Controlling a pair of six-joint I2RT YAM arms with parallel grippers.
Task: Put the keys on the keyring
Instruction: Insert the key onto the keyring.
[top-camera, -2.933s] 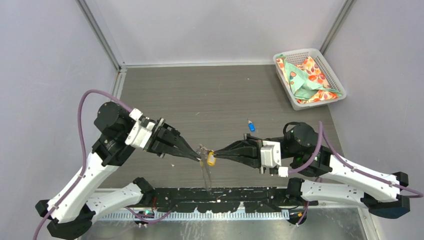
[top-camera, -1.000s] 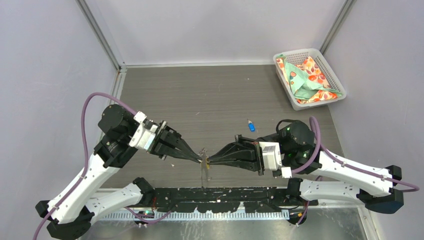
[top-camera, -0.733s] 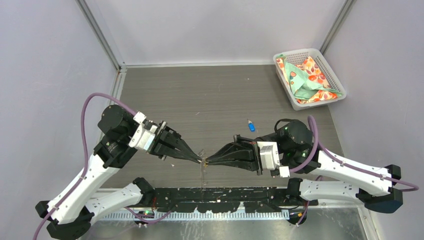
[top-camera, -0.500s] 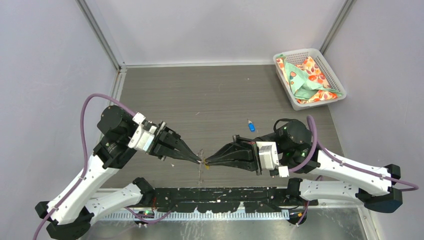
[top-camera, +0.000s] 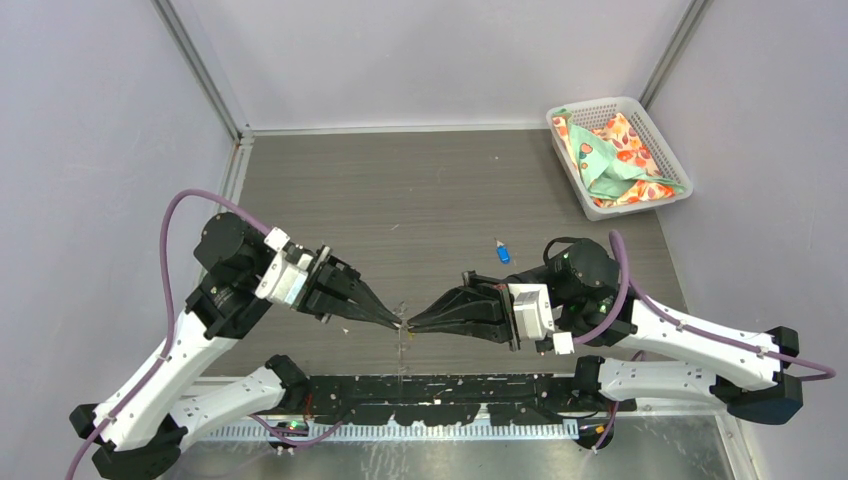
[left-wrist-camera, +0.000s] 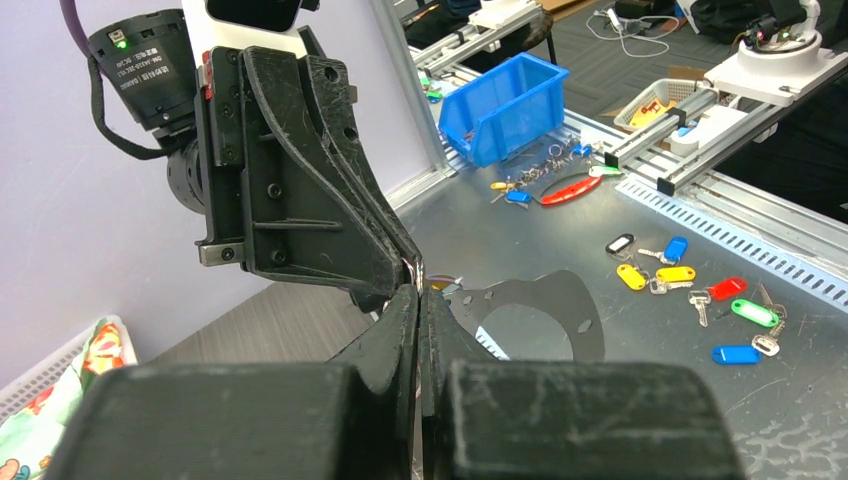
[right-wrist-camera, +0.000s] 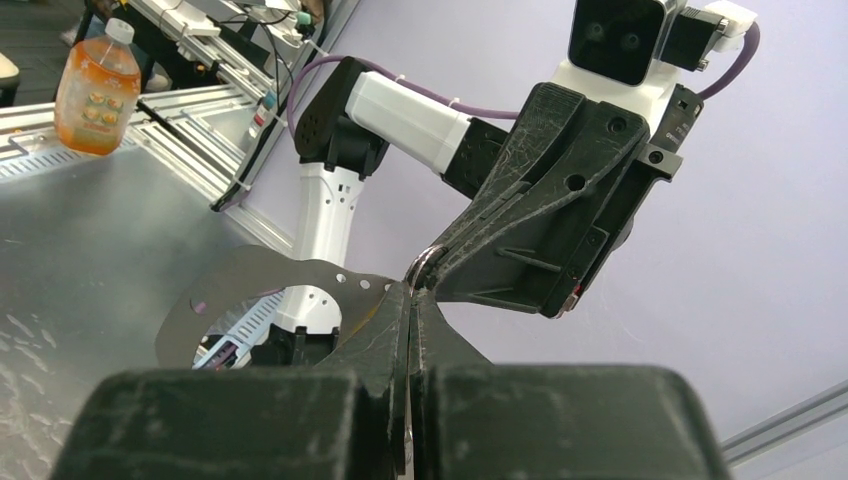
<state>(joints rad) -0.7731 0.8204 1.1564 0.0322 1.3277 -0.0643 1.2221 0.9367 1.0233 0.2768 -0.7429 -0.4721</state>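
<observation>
My left gripper (top-camera: 397, 323) and right gripper (top-camera: 411, 325) meet tip to tip above the table's near edge, both shut. The left one pinches the keyring (top-camera: 401, 346), whose thin grey loop hangs down below the tips. A curved metal part of the keyring (right-wrist-camera: 420, 264) shows at the tips in the right wrist view. My right gripper (right-wrist-camera: 411, 291) grips a silver blade of the yellow key (right-wrist-camera: 408, 440); only a yellow sliver (left-wrist-camera: 441, 283) of its head shows past my left gripper (left-wrist-camera: 420, 292). The blue key (top-camera: 502, 252) lies on the table beyond the right arm.
A white basket (top-camera: 600, 106) holding patterned cloth stands at the back right corner. Grey walls close in the table on three sides. Past the near edge lies a metal bench with a black plate (left-wrist-camera: 545, 320), several coloured key tags (left-wrist-camera: 690, 285) and a blue bin (left-wrist-camera: 510, 105).
My right gripper has drifted a little to the left with tips still together. The yellow key head, plain at the tips earlier, is now almost hidden between them.
</observation>
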